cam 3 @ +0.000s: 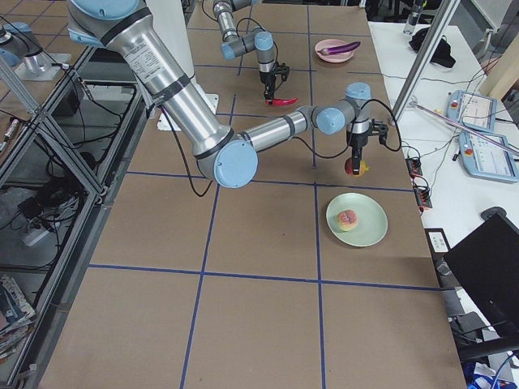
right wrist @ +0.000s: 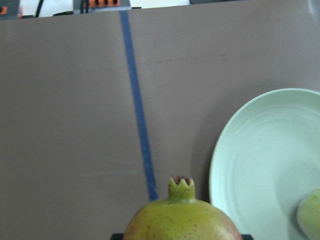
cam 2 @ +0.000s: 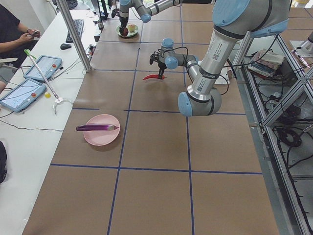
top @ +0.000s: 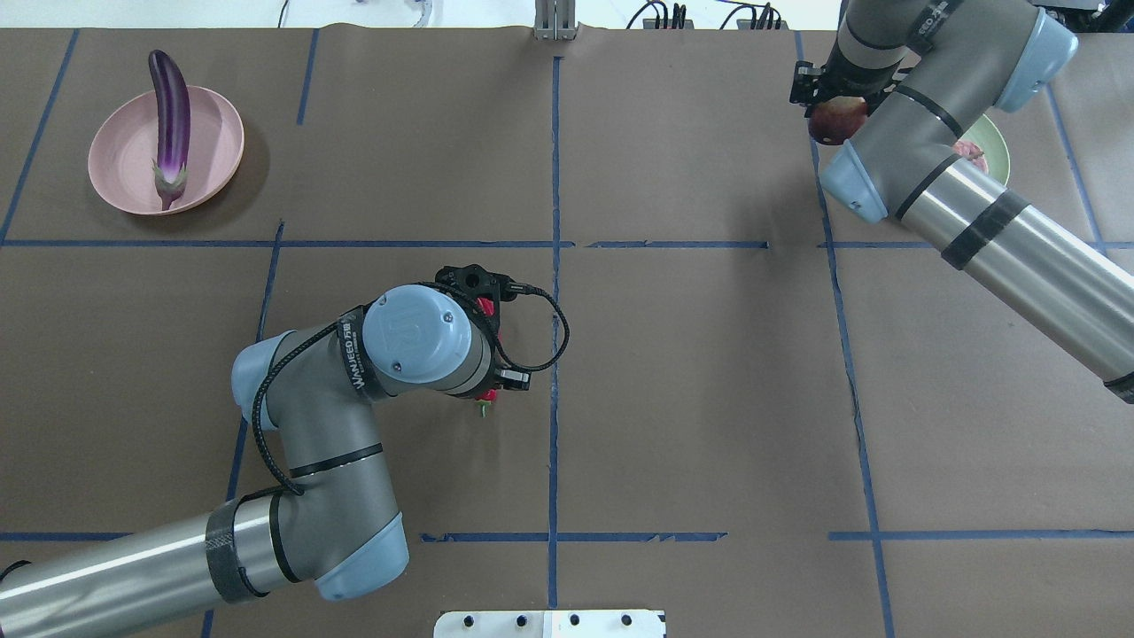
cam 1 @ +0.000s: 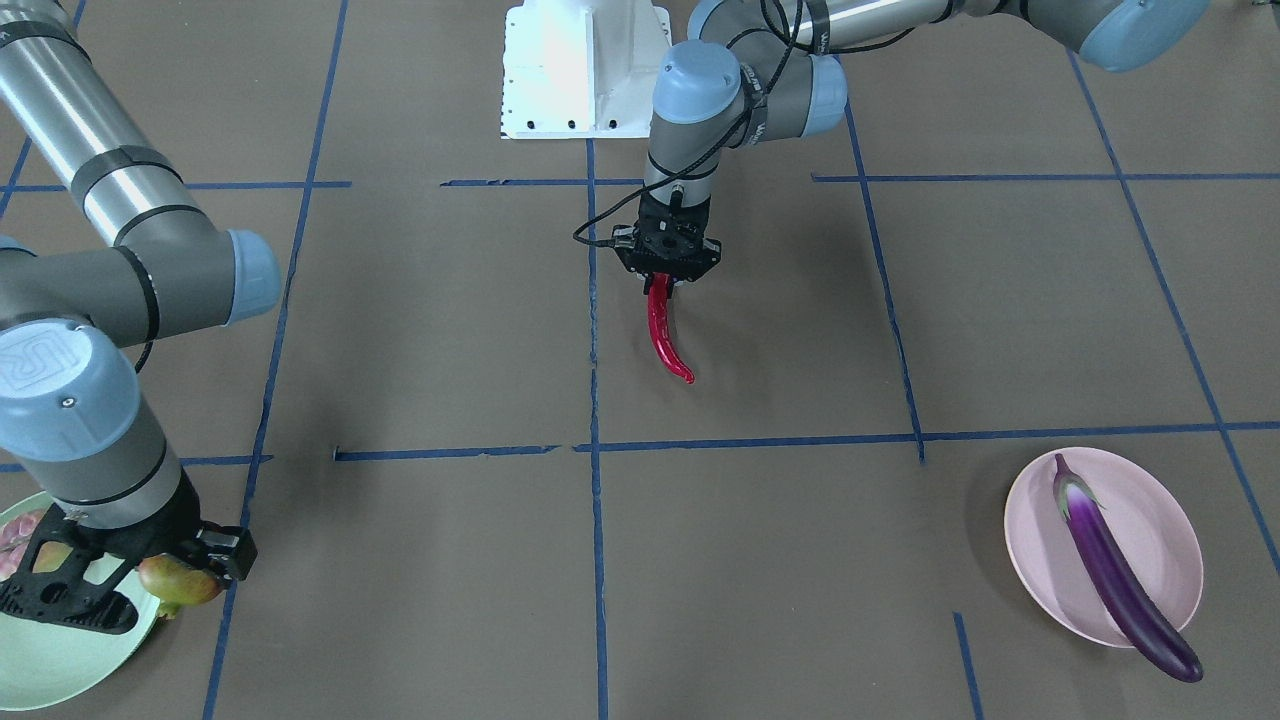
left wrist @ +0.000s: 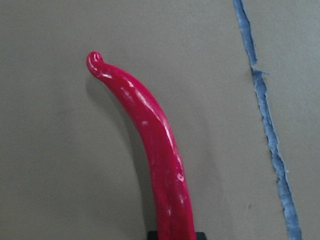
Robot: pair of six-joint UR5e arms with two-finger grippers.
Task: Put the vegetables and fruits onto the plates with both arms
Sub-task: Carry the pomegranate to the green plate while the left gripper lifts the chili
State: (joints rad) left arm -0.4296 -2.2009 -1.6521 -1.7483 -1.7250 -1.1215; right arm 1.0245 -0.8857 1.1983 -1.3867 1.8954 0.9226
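The left end effector (cam 1: 667, 270) pinches the slim, glossy, likely slippery red chili pepper (cam 1: 664, 335) by its stem end, while the right end effector (cam 1: 165, 572) clasps the round, firm-looking red-yellow pomegranate (cam 1: 182, 583).

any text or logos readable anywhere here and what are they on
"WANJEED": black strap round the left arm; the marks after it are too small to read.
"UR": blue joint cap on the right arm.
The tablets: screens too small to read.

Eggplant (cam 1: 1115, 570) on plate (cam 1: 1150, 520), chili (cam 1: 663, 335) well apart
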